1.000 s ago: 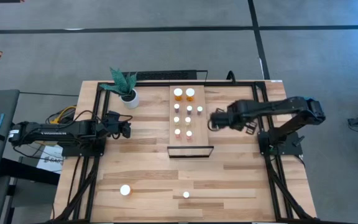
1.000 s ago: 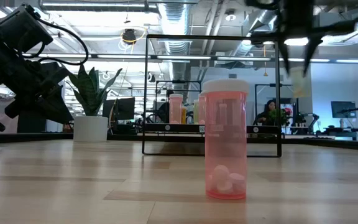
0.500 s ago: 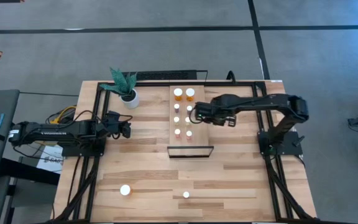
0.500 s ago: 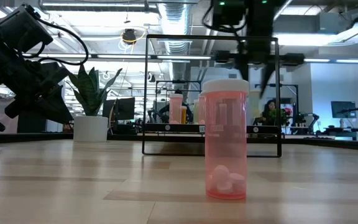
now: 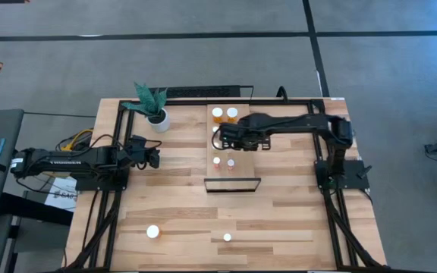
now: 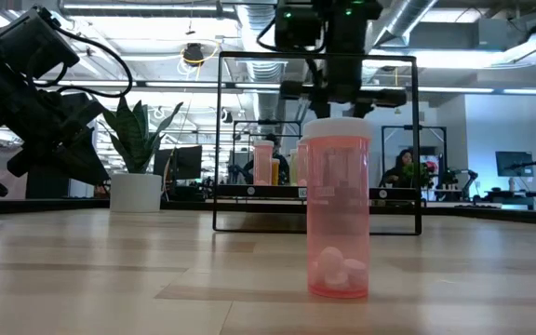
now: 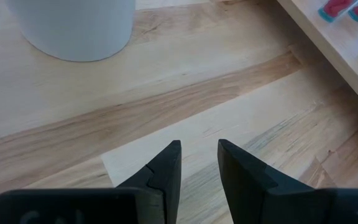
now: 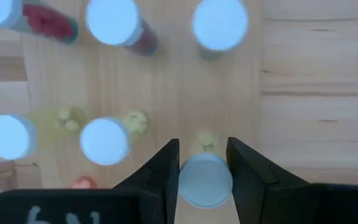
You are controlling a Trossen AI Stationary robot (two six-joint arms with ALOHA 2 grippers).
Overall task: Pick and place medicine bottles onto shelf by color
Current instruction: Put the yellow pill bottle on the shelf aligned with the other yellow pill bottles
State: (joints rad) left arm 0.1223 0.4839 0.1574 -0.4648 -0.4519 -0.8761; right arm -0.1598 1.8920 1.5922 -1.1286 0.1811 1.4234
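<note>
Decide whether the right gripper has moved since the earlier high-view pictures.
Yes. The right gripper, shut on a white-capped bottle, has swung from beyond the shelf's right edge leftward over the shelf, toward the potted plant.

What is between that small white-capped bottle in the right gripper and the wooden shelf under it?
Nothing visible: the right gripper holds the small white-capped bottle over bare light-wood shelf board. Other white-capped bottles stand beside it.

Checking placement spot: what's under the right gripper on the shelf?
The right gripper is shut on a white-capped bottle above the shelf. Yellowish pills show beneath the cap; the board directly under it is bare.
</note>
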